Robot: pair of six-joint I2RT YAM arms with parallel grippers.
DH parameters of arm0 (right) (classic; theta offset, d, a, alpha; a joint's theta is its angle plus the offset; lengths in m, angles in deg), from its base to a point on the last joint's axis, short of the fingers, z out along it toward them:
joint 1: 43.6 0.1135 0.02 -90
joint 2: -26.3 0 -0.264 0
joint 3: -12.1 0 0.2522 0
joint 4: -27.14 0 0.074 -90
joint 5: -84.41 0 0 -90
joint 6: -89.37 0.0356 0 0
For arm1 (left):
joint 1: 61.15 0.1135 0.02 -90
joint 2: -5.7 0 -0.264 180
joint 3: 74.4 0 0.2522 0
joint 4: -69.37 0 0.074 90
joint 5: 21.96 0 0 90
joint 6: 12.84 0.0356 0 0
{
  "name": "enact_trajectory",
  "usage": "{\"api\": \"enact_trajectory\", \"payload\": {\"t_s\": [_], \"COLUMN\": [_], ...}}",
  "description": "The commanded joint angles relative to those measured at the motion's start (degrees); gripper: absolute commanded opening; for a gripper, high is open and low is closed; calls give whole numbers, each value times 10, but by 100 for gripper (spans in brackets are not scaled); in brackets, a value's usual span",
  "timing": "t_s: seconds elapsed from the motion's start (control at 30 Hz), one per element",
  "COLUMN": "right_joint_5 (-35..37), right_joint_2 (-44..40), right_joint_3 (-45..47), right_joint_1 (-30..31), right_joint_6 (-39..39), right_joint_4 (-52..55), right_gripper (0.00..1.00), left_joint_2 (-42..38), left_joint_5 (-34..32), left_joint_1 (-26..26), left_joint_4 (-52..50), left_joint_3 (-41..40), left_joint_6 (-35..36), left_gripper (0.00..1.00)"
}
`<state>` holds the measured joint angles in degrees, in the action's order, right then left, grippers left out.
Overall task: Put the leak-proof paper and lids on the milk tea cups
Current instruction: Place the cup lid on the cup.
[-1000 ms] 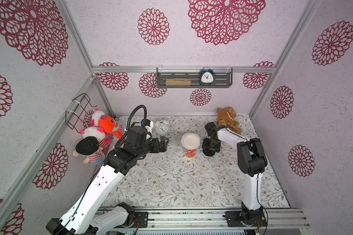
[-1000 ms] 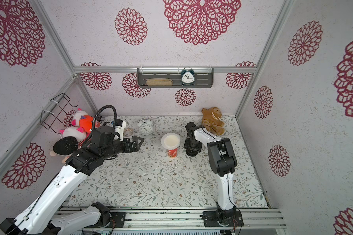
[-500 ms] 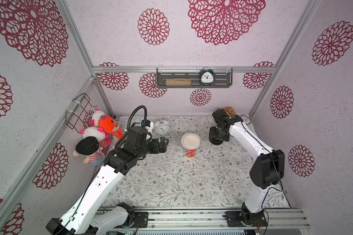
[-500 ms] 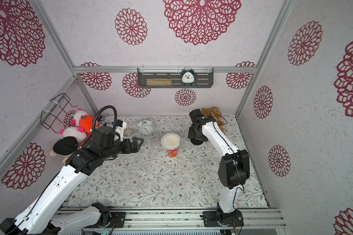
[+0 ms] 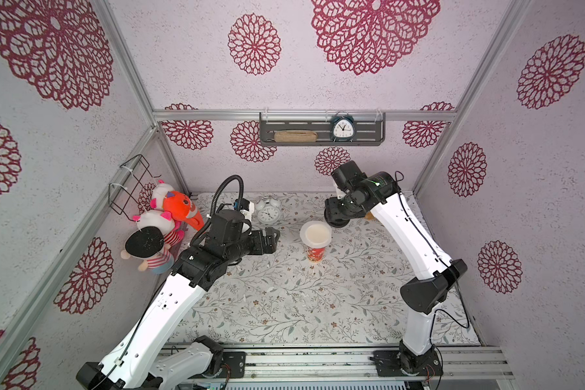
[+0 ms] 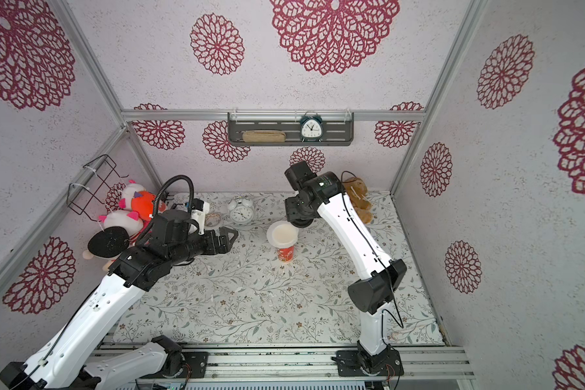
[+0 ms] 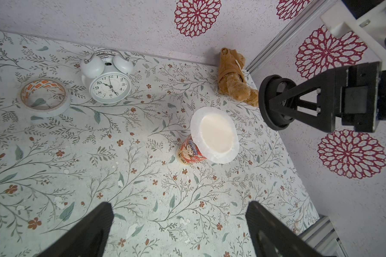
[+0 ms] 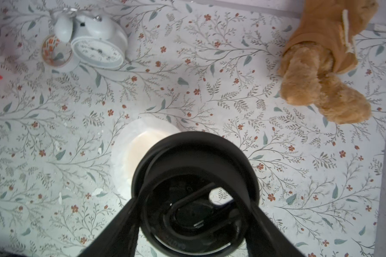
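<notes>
The milk tea cup (image 5: 316,254) (image 6: 286,254) (image 7: 187,152) stands upright mid-table, red print outside. The leak-proof paper (image 5: 315,233) (image 6: 282,233) (image 7: 214,135) (image 8: 129,142) lies flat over its rim, white and translucent, overhanging all round. My right gripper (image 5: 339,212) (image 8: 194,207) is shut on a black round lid (image 5: 335,222) (image 6: 299,222) (image 7: 268,104) (image 8: 194,175). The lid hangs in the air just behind and right of the cup, and partly hides the paper in the right wrist view. My left gripper (image 5: 272,238) (image 6: 230,236) (image 7: 179,205) is open and empty, left of the cup.
A white alarm clock (image 5: 268,212) (image 7: 108,85) and a tape roll (image 7: 44,96) sit at the back left. A brown teddy (image 6: 357,199) (image 8: 321,73) lies in the back right corner. Plush toys (image 5: 163,216) crowd the left wall under a wire basket (image 5: 132,184).
My right arm has risen from the table right of the cup with the black lid and moved back and left, close behind the cup. The left arm has not moved.
</notes>
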<state>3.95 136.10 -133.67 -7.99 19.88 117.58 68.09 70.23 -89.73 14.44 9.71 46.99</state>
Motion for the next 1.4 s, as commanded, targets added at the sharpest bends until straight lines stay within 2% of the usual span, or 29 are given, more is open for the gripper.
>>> {"api": "enact_trajectory", "payload": {"t_s": [0.0,0.6,1.37], "right_joint_5": [-13,-36,-44], "right_joint_2": [23,98,123], "right_joint_3": [-28,-53,-53], "right_joint_1": [15,43,43], "right_joint_6": [-20,-24,-31], "right_joint_4": [43,34,34], "right_gripper": [67,68,70], "left_joint_2": [2,1,5], "left_joint_5": [1,-1,-5], "left_joint_1": [-4,-4,-3], "left_joint_4": [10,6,4], "left_joint_3": [1,2,3], "left_joint_6": [2,2,6], "left_gripper": [97,97,97]}}
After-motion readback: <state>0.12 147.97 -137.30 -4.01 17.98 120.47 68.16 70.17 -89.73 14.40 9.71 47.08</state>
